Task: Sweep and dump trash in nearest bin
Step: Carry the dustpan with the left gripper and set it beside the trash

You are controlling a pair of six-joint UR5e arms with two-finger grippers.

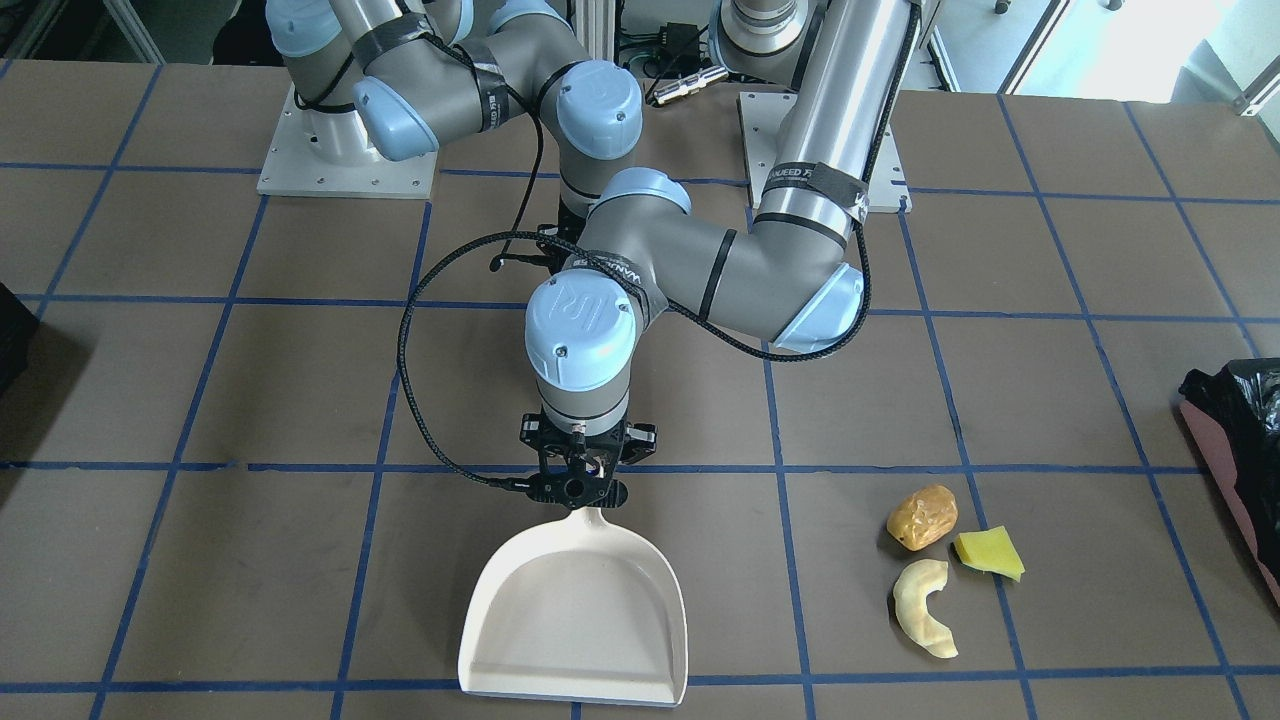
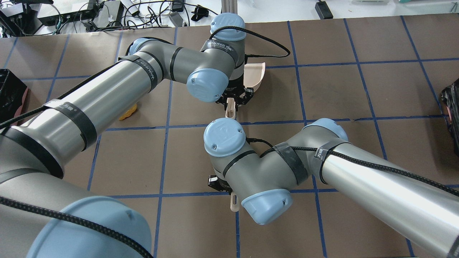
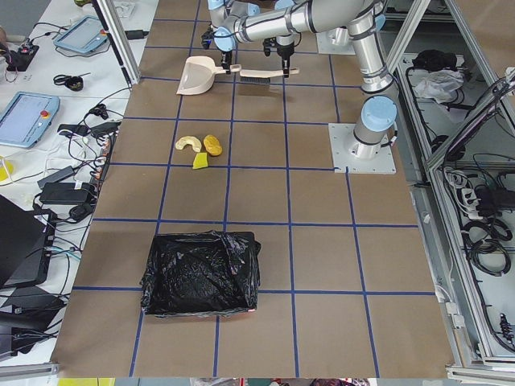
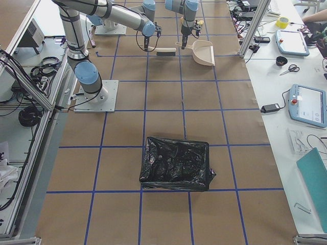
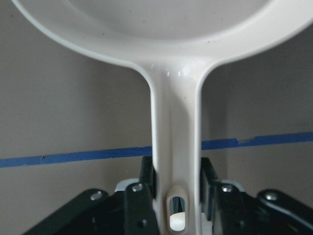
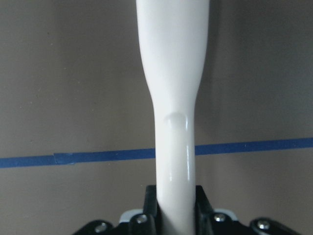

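My left gripper point(image 1: 577, 490) is shut on the handle of a cream dustpan point(image 1: 575, 620), which is held just above the table; the left wrist view shows the fingers point(image 5: 139, 196) clamping the handle. My right gripper point(image 6: 176, 210) is shut on the cream handle of a brush point(image 3: 261, 75), behind the dustpan. The trash lies to the robot's left of the pan: a golden-brown chunk point(image 1: 922, 516), a cream crescent point(image 1: 925, 607) and a yellow wedge point(image 1: 990, 553). The pinkish bin point(image 1: 1240, 480) with its black bag point(image 3: 201, 273) stands further left.
A second bag-lined bin point(image 4: 176, 163) stands toward the table's right end. The brown table top point(image 1: 200, 400) carries a blue tape grid. Both arms cross over the middle of the table. Arm base plates point(image 1: 345, 165) sit at the robot's side.
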